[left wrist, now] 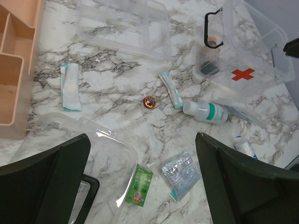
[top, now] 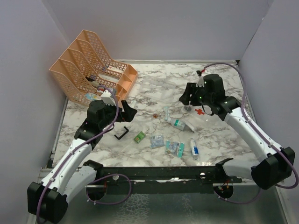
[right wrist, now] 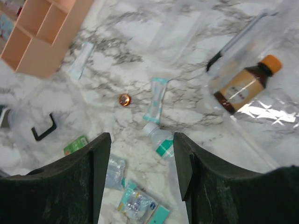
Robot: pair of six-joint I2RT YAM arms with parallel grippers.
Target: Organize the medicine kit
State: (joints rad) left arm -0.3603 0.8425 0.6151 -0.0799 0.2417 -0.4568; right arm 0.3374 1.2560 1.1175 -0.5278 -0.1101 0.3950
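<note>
I count two bottles: brown bottle (right wrist: 243, 86) in the red-cross kit box (left wrist: 252, 70), white bottle (left wrist: 208, 112) on the marble table (left wrist: 117, 93) (one copper disc (left wrist: 149, 101) near it). Left gripper (left wrist: 142, 142) and right gripper (right wrist: 140, 137) are both released, empty.

Could not read print on green sachet (left wrist: 140, 186); found brown bottle (right wrist: 243, 86) label blurred; saw peach organizer (left wrist: 14, 70) cropped at left edge.
</note>
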